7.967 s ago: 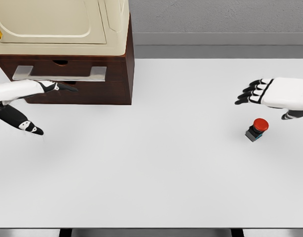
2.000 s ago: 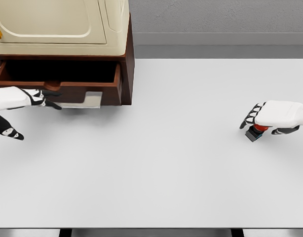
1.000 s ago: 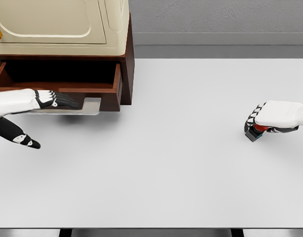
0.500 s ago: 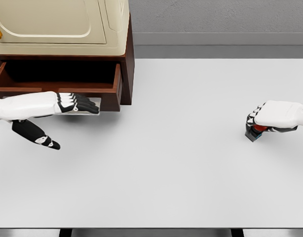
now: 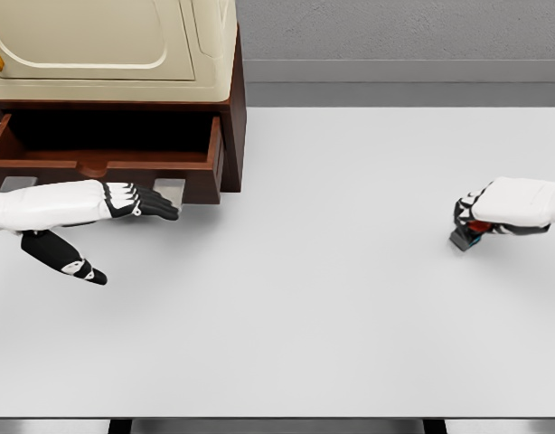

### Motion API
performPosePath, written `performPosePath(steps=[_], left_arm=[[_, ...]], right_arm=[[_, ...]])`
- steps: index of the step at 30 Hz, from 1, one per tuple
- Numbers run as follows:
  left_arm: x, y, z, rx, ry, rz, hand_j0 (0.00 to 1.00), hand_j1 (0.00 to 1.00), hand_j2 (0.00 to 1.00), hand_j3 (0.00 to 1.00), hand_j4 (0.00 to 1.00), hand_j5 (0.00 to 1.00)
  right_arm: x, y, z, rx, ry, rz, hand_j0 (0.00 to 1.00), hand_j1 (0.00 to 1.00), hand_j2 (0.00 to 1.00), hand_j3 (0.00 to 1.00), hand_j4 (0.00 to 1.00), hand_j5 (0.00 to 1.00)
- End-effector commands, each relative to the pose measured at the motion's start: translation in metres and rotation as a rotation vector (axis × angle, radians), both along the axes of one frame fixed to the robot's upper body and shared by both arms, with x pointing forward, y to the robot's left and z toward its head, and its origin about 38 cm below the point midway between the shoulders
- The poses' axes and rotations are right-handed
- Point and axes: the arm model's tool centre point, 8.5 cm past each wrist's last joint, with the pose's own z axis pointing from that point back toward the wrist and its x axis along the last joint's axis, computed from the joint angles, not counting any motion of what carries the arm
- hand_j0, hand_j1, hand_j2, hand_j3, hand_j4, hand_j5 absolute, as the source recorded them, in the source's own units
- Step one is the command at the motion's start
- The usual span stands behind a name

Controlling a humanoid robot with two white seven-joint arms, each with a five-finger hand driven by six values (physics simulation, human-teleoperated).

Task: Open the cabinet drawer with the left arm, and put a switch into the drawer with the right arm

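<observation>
Dark polished wood drawer (image 5: 106, 165), matt white table (image 5: 305, 298), glossy cream cabinet (image 5: 115, 50).

Bright, even, glare-free simulator light; soft faint shadows on the table (image 5: 332, 298); sharp focus throughout.

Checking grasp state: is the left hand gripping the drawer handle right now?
No. The left hand has its fingers extended flat in front of the open drawer, not wrapped around the handle.

Cabinet (image 5: 124, 54) sits back-left on the table (image 5: 305, 316); switch (image 5: 465, 238) far right, possibly lifted.
</observation>
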Motion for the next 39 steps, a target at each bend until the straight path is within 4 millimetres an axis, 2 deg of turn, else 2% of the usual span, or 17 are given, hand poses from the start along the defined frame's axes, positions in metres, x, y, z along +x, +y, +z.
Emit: performPosePath(steps=[1, 3, 6, 12, 15, 17, 19, 21, 25, 27, 29, 33, 37, 39], left_arm=[[0.000, 0.004, 0.002, 0.006, 0.003, 0.010, 1.00, 1.00, 1.00, 1.00, 1.00, 1.00], [-0.004, 0.015, 0.003, 0.047, 0.015, 0.029, 1.00, 1.00, 1.00, 1.00, 1.00, 1.00], [-0.004, 0.016, 0.003, 0.049, 0.014, 0.030, 1.00, 1.00, 1.00, 1.00, 1.00, 1.00], [-0.006, 0.022, 0.006, 0.071, 0.017, 0.042, 1.00, 1.00, 1.00, 1.00, 1.00, 1.00], [-0.005, 0.052, 0.026, 0.059, 0.042, 0.129, 1.00, 1.00, 1.00, 1.00, 1.00, 1.00], [0.004, 0.101, 0.038, 0.028, 0.072, 0.286, 1.00, 1.00, 1.00, 1.00, 1.00, 1.00], [0.006, 0.123, 0.043, 0.013, 0.084, 0.358, 1.00, 1.00, 1.00, 1.00, 1.00, 1.00], [0.005, 0.126, 0.044, 0.014, 0.087, 0.368, 1.00, 1.00, 1.00, 1.00, 1.00, 1.00], [0.006, 0.129, 0.045, 0.002, 0.092, 0.377, 1.00, 1.00, 1.00, 1.00, 1.00, 1.00], [0.008, 0.139, 0.045, -0.001, 0.092, 0.412, 1.00, 1.00, 1.00, 1.00, 1.00, 1.00], [0.008, 0.139, 0.043, 0.001, 0.097, 0.412, 1.00, 1.00, 1.00, 1.00, 1.00, 1.00], [0.003, 0.138, 0.019, 0.019, 0.163, 0.407, 1.00, 1.00, 1.00, 1.00, 1.00, 1.00], [0.004, 0.141, 0.020, 0.017, 0.159, 0.416, 1.00, 1.00, 1.00, 1.00, 1.00, 1.00], [0.006, 0.148, 0.022, 0.016, 0.155, 0.439, 1.00, 1.00, 1.00, 1.00, 1.00, 1.00]], right_arm=[[0.003, -0.007, 0.005, 0.038, 0.000, -0.032, 0.40, 0.40, 0.40, 0.40, 0.40, 0.40], [0.005, -0.009, 0.012, 0.055, -0.016, -0.041, 0.40, 0.40, 0.40, 0.40, 0.40, 0.40], [0.008, -0.007, 0.015, 0.077, -0.022, -0.043, 0.40, 0.40, 0.40, 0.40, 0.40, 0.40], [0.023, 0.014, 0.025, 0.142, -0.059, -0.016, 0.40, 0.40, 0.40, 0.40, 0.40, 0.40], [0.030, 0.026, 0.029, 0.172, -0.077, 0.001, 0.40, 0.40, 0.40, 0.40, 0.40, 0.40], [0.033, 0.032, 0.031, 0.187, -0.085, 0.011, 0.39, 0.39, 0.39, 0.39, 0.39, 0.39], [0.035, 0.037, 0.032, 0.197, -0.090, 0.019, 0.37, 0.37, 0.37, 0.37, 0.37, 0.37], [0.037, 0.041, 0.035, 0.204, -0.098, 0.026, 0.32, 0.32, 0.32, 0.32, 0.32, 0.32], [0.040, 0.049, 0.040, 0.219, -0.112, 0.040, 0.31, 0.31, 0.31, 0.31, 0.31, 0.31], [0.043, 0.054, 0.044, 0.228, -0.123, 0.051, 0.29, 0.29, 0.29, 0.29, 0.29, 0.29], [0.045, 0.059, 0.045, 0.238, -0.127, 0.059, 0.28, 0.28, 0.28, 0.28, 0.28, 0.28], [0.052, 0.079, 0.059, 0.272, -0.160, 0.099, 0.28, 0.28, 0.28, 0.28, 0.28, 0.28], [0.058, 0.101, 0.066, 0.306, -0.178, 0.140, 0.28, 0.28, 0.28, 0.28, 0.28, 0.28], [0.060, 0.116, 0.068, 0.324, -0.183, 0.168, 0.28, 0.28, 0.28, 0.28, 0.28, 0.28]])
